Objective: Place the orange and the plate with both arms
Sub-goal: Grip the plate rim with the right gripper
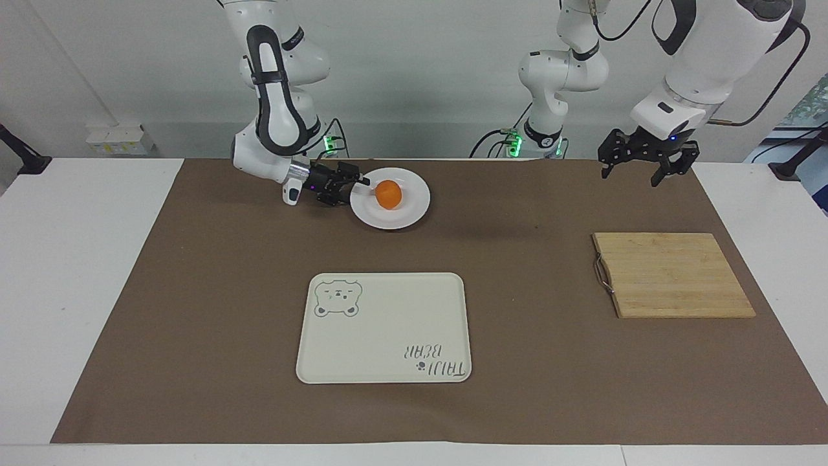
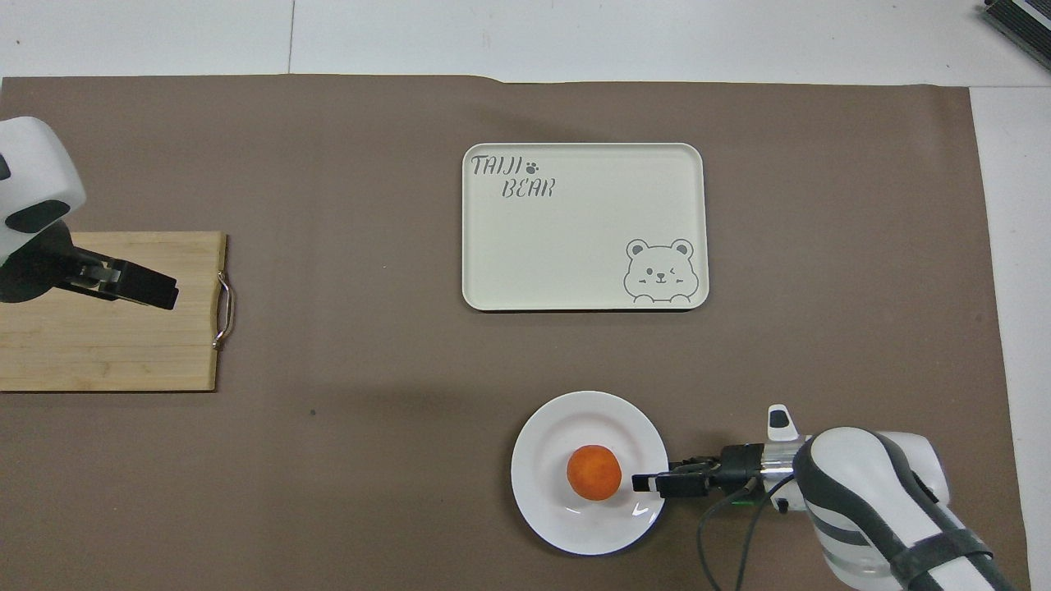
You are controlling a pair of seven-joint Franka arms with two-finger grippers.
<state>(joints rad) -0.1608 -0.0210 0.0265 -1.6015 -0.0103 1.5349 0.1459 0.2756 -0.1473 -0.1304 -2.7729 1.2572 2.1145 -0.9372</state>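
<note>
A bright orange (image 1: 389, 194) (image 2: 594, 473) lies in the middle of a glossy white plate (image 1: 407, 215) (image 2: 575, 525), which rests on the brown mat close to the robots. My right gripper (image 1: 357, 188) (image 2: 649, 483) lies low and level with its fingers open. Its tips reach just over the plate's rim on the side toward the right arm's end, a short gap from the orange. My left gripper (image 1: 637, 173) (image 2: 160, 289) hangs open and empty high in the air. In the overhead view it shows over the wooden board.
A cream rectangular tray (image 1: 388, 323) (image 2: 575, 238) with a bear drawing lies mid-table, farther from the robots than the plate. A wooden cutting board (image 1: 673, 275) (image 2: 107, 353) with a metal handle lies toward the left arm's end. A brown mat (image 1: 194, 291) covers the table.
</note>
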